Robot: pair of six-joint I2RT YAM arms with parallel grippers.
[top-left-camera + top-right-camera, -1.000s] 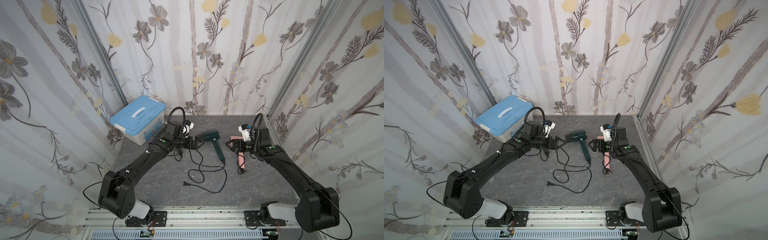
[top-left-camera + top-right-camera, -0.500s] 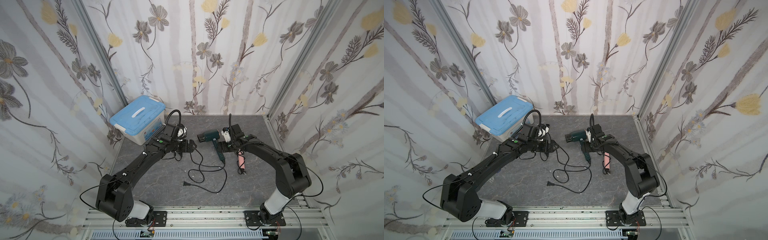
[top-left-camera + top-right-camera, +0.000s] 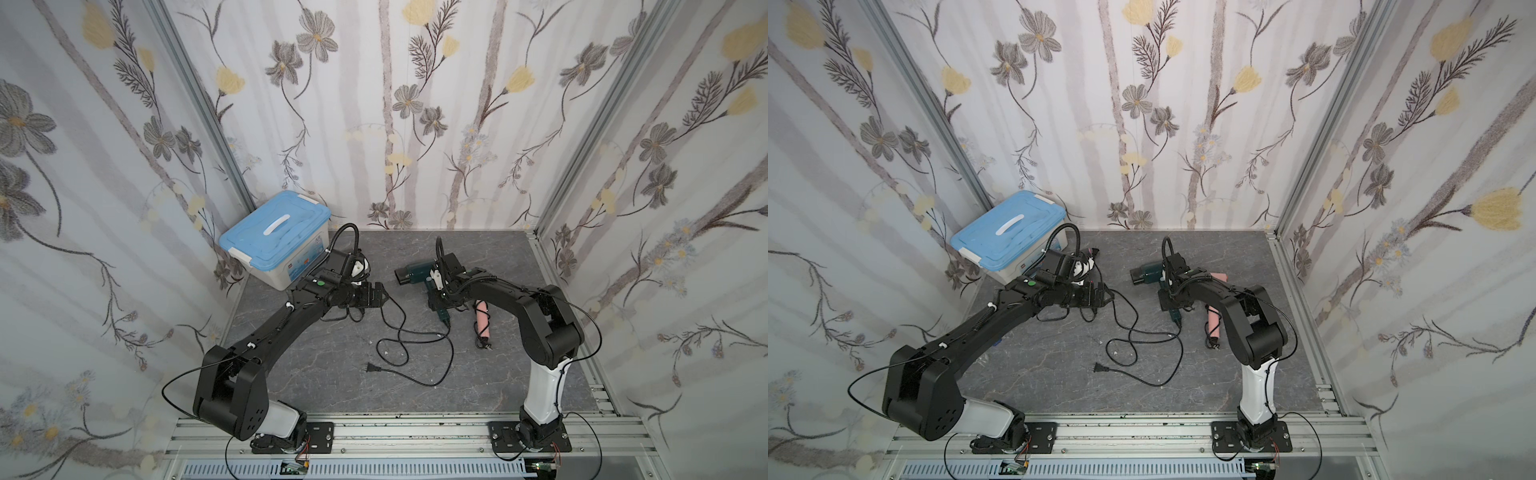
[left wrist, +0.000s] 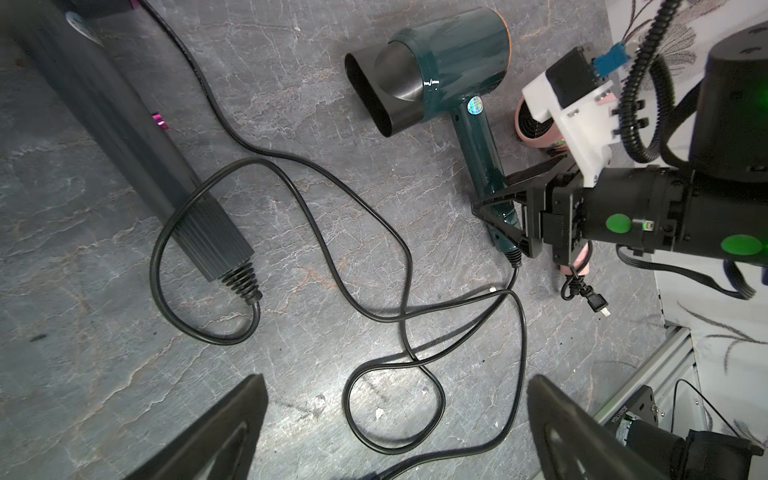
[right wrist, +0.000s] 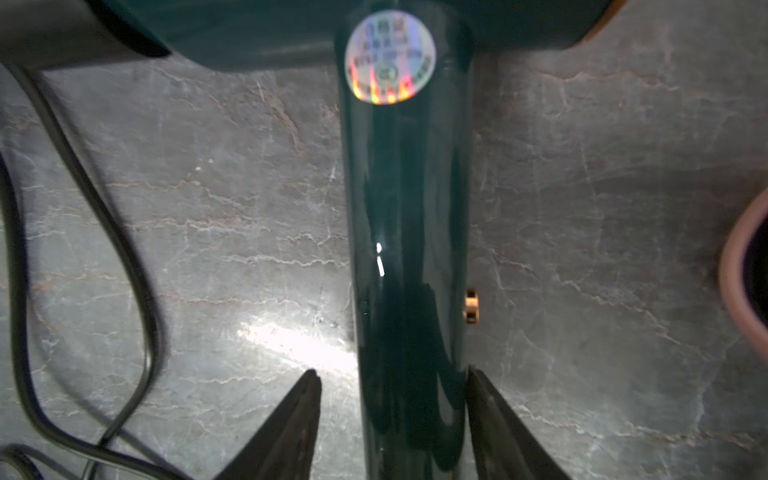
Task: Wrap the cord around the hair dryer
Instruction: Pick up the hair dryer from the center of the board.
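Teal hair dryer (image 4: 453, 75) lies flat on tabletop (image 4: 124, 332), cord (image 4: 316, 199) sprawled loose, floppy. Glossy rigid handle (image 5: 407, 228) looks slippery: your right end effector (image 5: 392, 382) straddles it low, not yet pinching. Your left end effector (image 4: 395, 395) is spread, empty.

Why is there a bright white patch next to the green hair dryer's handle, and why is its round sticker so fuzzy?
Right wrist view: light glares off the glossy tabletop beside the hair dryer; its sticker is probably too close, so it blurs. Left wrist view: the same sticker looks sharp.
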